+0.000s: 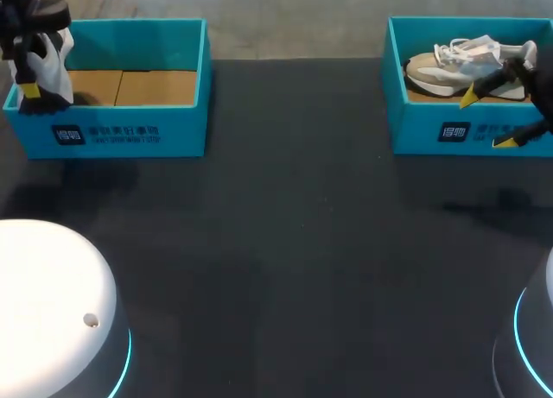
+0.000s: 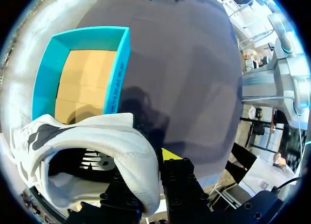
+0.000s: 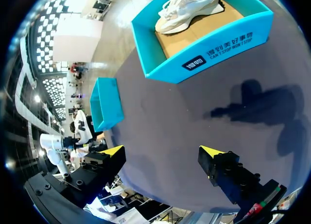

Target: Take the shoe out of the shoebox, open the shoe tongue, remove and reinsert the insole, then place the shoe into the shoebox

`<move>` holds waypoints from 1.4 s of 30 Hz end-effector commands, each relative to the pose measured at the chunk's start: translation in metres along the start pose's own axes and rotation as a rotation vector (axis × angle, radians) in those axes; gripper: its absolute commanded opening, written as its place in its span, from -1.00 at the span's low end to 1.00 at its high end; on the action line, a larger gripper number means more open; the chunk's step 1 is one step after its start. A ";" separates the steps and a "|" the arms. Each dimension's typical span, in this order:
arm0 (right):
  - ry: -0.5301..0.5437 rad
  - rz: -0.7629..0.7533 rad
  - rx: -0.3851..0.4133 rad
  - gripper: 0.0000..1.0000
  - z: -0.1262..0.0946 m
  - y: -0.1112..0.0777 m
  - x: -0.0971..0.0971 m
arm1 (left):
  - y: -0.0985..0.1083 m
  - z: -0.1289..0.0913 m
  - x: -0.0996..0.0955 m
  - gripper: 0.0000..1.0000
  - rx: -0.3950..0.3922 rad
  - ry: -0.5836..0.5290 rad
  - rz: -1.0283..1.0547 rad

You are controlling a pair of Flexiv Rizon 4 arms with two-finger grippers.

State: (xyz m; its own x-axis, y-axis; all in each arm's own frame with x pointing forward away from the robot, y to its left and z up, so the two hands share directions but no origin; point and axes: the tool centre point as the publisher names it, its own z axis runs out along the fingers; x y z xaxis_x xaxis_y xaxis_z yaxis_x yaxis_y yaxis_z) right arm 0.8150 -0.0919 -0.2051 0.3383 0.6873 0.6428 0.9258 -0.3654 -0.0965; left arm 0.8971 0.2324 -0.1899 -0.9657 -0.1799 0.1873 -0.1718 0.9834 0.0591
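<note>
The left gripper [image 1: 33,87] is clamping the white shoe [image 1: 50,66] by its side wall: in the left wrist view the wall is sitting between the black fingers, with one yellow tip [image 2: 170,153] showing just beside it on the outside. The shoe is hanging over the left end of the left shoebox [image 1: 130,126], a teal box at the far left of the dark table [image 1: 294,243], whose cardboard floor [image 2: 85,88] is lying bare ahead of the gripper. The right gripper [image 3: 162,151] is hovering with its fingers spread wide and nothing between them, at the near right part of the right shoebox [image 1: 449,130]; one tip is over the box, the other in front of its near wall. A second shoe [image 1: 449,66], pale grey and white, is sitting on its sole inside that box at the far right
</note>
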 end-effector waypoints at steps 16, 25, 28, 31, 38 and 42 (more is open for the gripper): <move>-0.002 0.001 -0.003 1.00 0.001 -0.001 0.000 | 0.011 -0.004 -0.015 -1.00 -0.001 0.014 0.031; -0.002 0.001 -0.003 1.00 0.001 -0.001 0.000 | 0.030 -0.012 -0.063 -1.00 -0.044 0.003 0.051; -0.002 0.001 -0.003 1.00 0.001 -0.001 0.000 | 0.030 -0.011 -0.076 -1.00 -0.082 0.006 0.067; -0.002 0.001 -0.003 1.00 0.001 -0.001 0.000 | 0.028 -0.009 -0.083 -1.00 -0.097 0.013 0.115; -0.002 0.001 -0.003 1.00 0.001 -0.001 0.000 | 0.032 -0.008 -0.099 -1.00 -0.146 -0.031 0.419; -0.002 0.001 -0.003 1.00 0.001 -0.001 0.000 | 0.042 -0.013 -0.104 -1.00 -0.163 -0.075 0.612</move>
State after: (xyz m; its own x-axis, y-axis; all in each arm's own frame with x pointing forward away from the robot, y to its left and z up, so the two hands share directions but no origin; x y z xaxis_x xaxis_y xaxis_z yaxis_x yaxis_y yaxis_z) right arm 0.8150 -0.0919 -0.2051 0.3382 0.6873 0.6428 0.9259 -0.3653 -0.0965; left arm 0.9919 0.2860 -0.2002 -0.9614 0.1925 0.1966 0.2192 0.9677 0.1245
